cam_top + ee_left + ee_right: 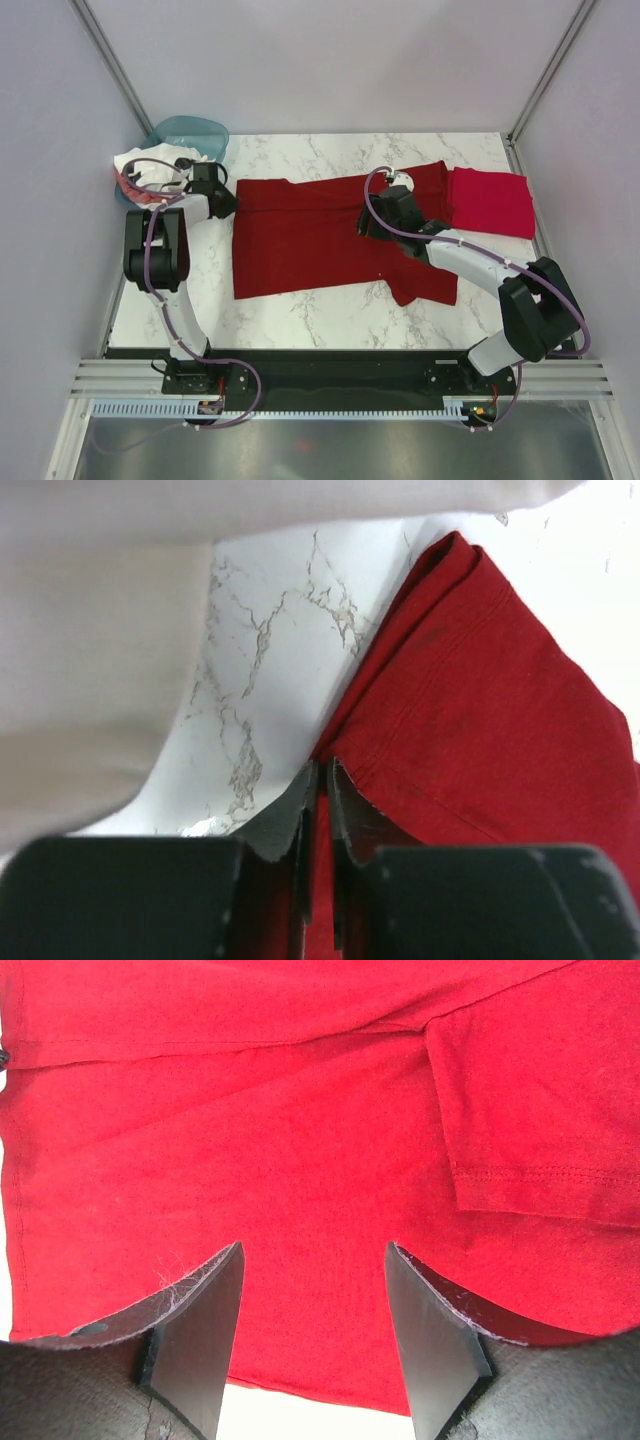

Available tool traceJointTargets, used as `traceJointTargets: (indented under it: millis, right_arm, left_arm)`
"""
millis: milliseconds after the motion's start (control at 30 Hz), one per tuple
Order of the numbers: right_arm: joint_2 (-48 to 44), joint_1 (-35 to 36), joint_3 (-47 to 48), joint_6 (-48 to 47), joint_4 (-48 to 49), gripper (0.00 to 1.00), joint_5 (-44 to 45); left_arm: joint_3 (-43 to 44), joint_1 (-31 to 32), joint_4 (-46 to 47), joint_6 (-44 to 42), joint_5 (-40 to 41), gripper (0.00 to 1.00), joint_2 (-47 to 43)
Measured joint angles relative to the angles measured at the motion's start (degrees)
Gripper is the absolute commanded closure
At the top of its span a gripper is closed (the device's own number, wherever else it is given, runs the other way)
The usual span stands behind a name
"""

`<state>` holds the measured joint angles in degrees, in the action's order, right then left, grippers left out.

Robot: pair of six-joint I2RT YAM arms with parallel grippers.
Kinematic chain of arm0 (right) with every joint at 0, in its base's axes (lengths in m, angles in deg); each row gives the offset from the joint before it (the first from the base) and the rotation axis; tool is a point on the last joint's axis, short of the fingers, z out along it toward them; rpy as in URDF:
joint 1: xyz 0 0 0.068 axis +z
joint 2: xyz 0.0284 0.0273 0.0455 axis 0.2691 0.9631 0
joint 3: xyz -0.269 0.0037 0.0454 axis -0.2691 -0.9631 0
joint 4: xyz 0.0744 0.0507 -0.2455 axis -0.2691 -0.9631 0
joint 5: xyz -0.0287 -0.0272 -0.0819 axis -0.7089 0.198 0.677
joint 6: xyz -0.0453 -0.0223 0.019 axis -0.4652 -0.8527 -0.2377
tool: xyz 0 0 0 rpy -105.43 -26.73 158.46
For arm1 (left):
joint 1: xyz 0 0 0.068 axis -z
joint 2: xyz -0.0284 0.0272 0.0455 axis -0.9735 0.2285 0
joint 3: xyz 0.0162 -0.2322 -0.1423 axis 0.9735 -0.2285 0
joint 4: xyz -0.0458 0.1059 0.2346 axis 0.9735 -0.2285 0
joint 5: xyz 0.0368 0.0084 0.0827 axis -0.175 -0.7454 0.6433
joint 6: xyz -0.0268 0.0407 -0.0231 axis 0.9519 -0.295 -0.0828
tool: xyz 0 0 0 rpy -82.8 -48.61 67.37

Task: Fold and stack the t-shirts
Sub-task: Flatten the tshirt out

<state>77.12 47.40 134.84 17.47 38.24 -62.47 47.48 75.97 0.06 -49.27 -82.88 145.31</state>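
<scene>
Left wrist view put the left gripper (320,772) right at the edge of the dark maroon t-shirt (480,710). Its jaws were drawn nearly together with only a slit between them, and whether they pinched the hem could not be told. From those tips the cloth ran away to the right, and bare marble table (270,650) lay to the left. From above, this gripper sat at the shirt's far left corner. The right gripper (313,1250) hovered over the sleeve end with its jaws wide apart and holding nothing, a stitched sleeve (540,1110) just beyond them. The shirt lay flat between the arms, its long axis running left to right, so each arm was nearer one end. It had a long fold along its far side, one sleeve spread toward the near edge. A folded crimson-pink t-shirt (490,200) lay just beside its right end, and white shirts (140,165) were heaped by the teal basin (190,135) behind the left gripper.
</scene>
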Motion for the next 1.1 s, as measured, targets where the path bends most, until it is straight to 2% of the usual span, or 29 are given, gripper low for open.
traceJointTargets:
  millis: [33, 67, 433, 733, 1100]
  right_arm:
    - [0.0, 0.0, 0.0, 0.0, 0.0, 0.33, 0.0]
    - [0.0, -0.1, 0.0, 0.0, 0.0, 0.33, 0.0]
    - [0.1, -0.2, 0.0, 0.0, 0.0, 0.33, 0.0]
    - [0.1, -0.5, 0.0, 0.0, 0.0, 0.33, -0.1]
    - [0.1, -0.8, 0.0, 0.0, 0.0, 0.33, -0.2]
  left_arm:
    - [0.3, 0.0, 0.0, 0.0, 0.0, 0.95, 0.3]
    - [0.4, 0.0, 0.0, 0.0, 0.0, 0.98, 0.5]
    - [-0.5, 0.0, -0.2, 0.0, 1.0, 0.98, -0.7]
    - [-1.5, 0.0, -1.7, 0.1, 2.3, 0.98, -6.6]
    - [-4.0, 2.6, -2.4, 0.1, 4.1, 0.98, -8.6]
